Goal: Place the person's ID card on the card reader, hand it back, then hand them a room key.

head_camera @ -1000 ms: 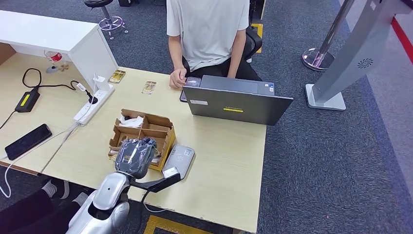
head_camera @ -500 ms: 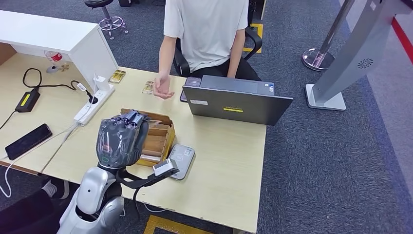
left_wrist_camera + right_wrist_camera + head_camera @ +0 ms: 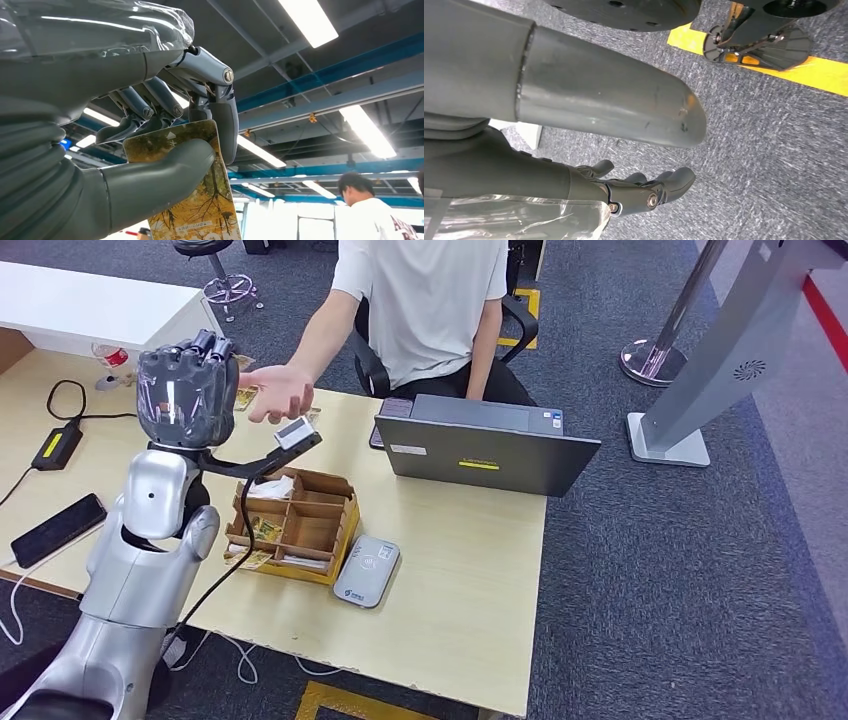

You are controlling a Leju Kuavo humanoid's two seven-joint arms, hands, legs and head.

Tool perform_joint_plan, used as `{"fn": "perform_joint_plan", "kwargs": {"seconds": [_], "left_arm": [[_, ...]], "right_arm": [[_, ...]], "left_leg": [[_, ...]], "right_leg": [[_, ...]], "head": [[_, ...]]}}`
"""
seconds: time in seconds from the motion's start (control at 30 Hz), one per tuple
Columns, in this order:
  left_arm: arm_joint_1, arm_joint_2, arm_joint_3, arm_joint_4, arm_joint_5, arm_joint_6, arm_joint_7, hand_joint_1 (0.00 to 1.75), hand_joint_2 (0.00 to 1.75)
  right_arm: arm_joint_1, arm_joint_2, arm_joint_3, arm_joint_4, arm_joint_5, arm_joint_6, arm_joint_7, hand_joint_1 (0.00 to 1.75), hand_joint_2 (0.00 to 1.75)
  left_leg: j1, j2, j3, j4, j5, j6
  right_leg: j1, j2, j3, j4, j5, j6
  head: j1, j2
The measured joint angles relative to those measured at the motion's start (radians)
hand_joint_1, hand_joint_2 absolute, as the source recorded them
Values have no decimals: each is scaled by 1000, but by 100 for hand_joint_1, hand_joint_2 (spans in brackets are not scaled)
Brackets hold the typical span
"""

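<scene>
My left hand (image 3: 185, 390) is raised high over the desk's far left side. It pinches a yellow room key card with a tree print (image 3: 200, 200) between thumb and fingers. The person's hand (image 3: 278, 390) is stretched out palm up, just to the right of my left hand and close to it. The grey card reader (image 3: 367, 570) lies on the desk near the front edge, with nothing on it. Beside it stands the cardboard box of compartments (image 3: 295, 525) holding cards. My right hand (image 3: 644, 192) hangs over the carpet, fingers apart and holding nothing.
A grey laptop (image 3: 490, 445) stands open in front of the seated person. A white power strip (image 3: 190, 455), a black phone (image 3: 55, 530) and a charger (image 3: 55, 445) lie on the left desk. A white shelf (image 3: 110, 310) stands at the back left.
My left arm has lifted from the cardboard box up and toward the person. The person's hand has moved from the laptop out to the left, palm up.
</scene>
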State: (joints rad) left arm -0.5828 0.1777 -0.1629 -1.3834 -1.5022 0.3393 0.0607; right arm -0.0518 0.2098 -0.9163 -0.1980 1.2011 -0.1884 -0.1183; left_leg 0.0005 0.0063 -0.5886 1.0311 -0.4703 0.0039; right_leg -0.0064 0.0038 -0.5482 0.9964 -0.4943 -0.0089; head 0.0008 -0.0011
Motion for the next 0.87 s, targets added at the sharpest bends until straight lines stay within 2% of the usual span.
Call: {"fn": "perform_joint_plan", "kwargs": {"seconds": [0.13,0.27,0.7,0.87], "left_arm": [[-26,1,6,31,11,-4,-1,175,175],[-34,1,11,42,38,-15,-9,0,175],[-45,-4,17,32,83,-50,-14,0,175],[2,-8,17,-37,120,-33,-37,0,175]], "right_arm": [[0,0,0,0,0,1,2,0,0],[0,0,0,0,0,1,2,0,0],[0,0,0,0,-9,8,1,0,0],[0,0,-1,0,-23,1,0,0,0]], "left_leg": [[0,0,0,0,0,0],[0,0,-1,0,0,0],[0,0,-1,0,0,0],[0,0,-1,0,0,0]], "right_leg": [[0,0,0,0,0,0],[0,0,0,-1,0,0],[0,0,0,0,0,0],[0,0,0,0,0,0]], "head": [[0,0],[0,0],[0,0],[0,0]]}}
